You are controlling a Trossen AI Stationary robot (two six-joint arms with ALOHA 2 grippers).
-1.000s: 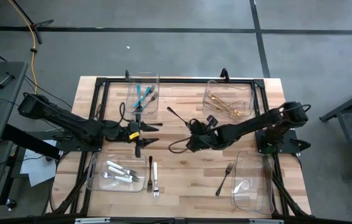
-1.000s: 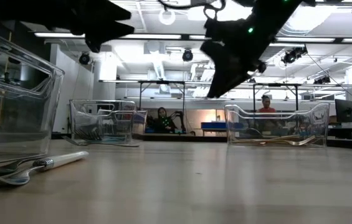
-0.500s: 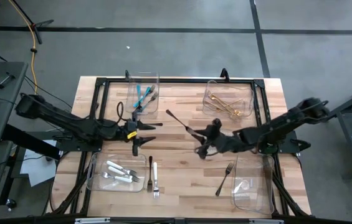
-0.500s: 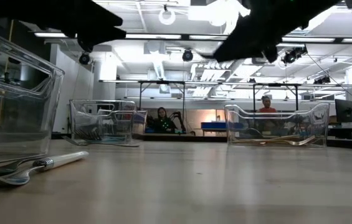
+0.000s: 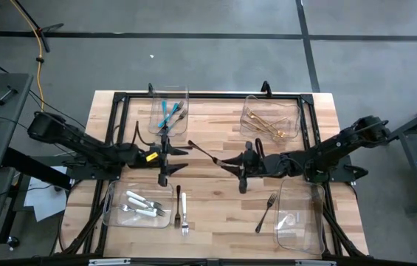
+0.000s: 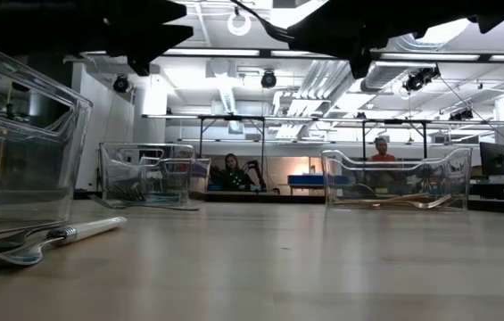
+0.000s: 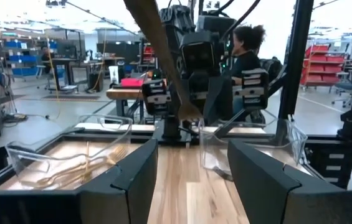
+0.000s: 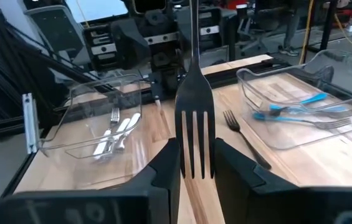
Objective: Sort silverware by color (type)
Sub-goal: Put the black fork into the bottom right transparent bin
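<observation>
Two right gripper (image 8: pixel 191 165) fingers (image 8: pixel 166 165) — clamped on dark fork (image 8: pixel 194 134).

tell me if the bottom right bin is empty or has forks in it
Empty: the high view shows nothing in that bin. A dark fork lies on the table beside it.

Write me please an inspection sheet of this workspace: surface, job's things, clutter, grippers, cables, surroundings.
Surface: wooden table.
Job's things: dark fork held in the air; two other dark forks and a white-handled fork lie loose; teal forks, gold forks and white-handled pieces sit in bins.
Clutter: nothing seen.
Grippers: right gripper shut on the dark fork; left gripper open, empty.
Cables: yellow cable on the floor.
Surroundings: people seated at benches behind.
</observation>
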